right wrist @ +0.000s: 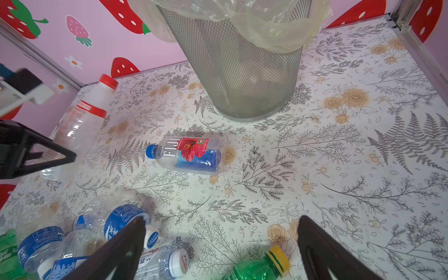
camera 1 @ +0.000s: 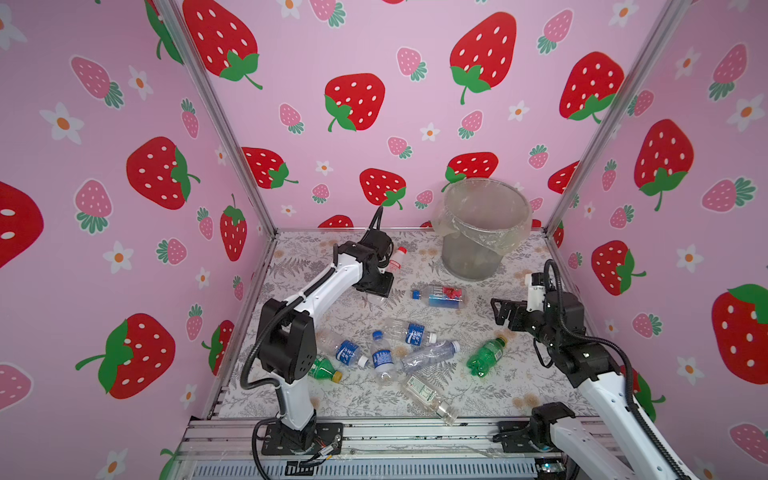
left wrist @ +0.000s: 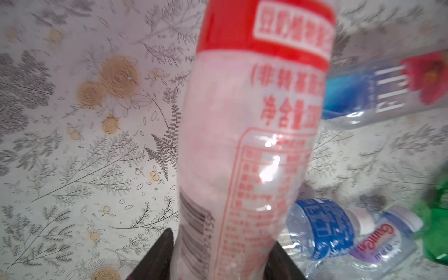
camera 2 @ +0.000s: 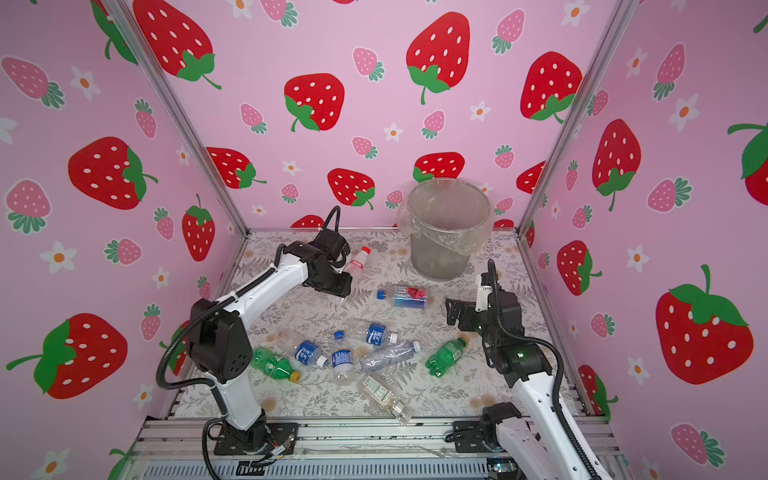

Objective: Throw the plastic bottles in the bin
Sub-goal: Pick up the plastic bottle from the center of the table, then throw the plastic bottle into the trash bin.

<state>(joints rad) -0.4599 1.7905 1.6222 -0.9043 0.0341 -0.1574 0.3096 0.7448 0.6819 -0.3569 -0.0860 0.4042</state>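
My left gripper [camera 1: 380, 286] [left wrist: 220, 257] is shut on a plastic bottle with a red cap and red label [camera 1: 397, 258] [left wrist: 242, 145], gripped near its base and tilted, cap toward the back wall. The bin [camera 1: 478, 257] [right wrist: 242, 72], grey mesh with a clear liner, stands at the back right. A Fiji bottle [camera 1: 440, 296] [right wrist: 189, 155] lies in front of it. My right gripper [camera 1: 500, 309] [right wrist: 221, 219] hangs open and holds nothing, above a green bottle with a yellow cap [camera 1: 486, 355] [right wrist: 257, 266]. Several blue-labelled and clear bottles [camera 1: 382, 357] lie in the middle.
A second green bottle [camera 1: 324, 369] lies by the left arm's base. One clear bottle [camera 1: 428, 395] rests near the table's front edge. Pink strawberry walls close the table on three sides. Bare floral tabletop [right wrist: 339, 157] shows to the right of the bin.
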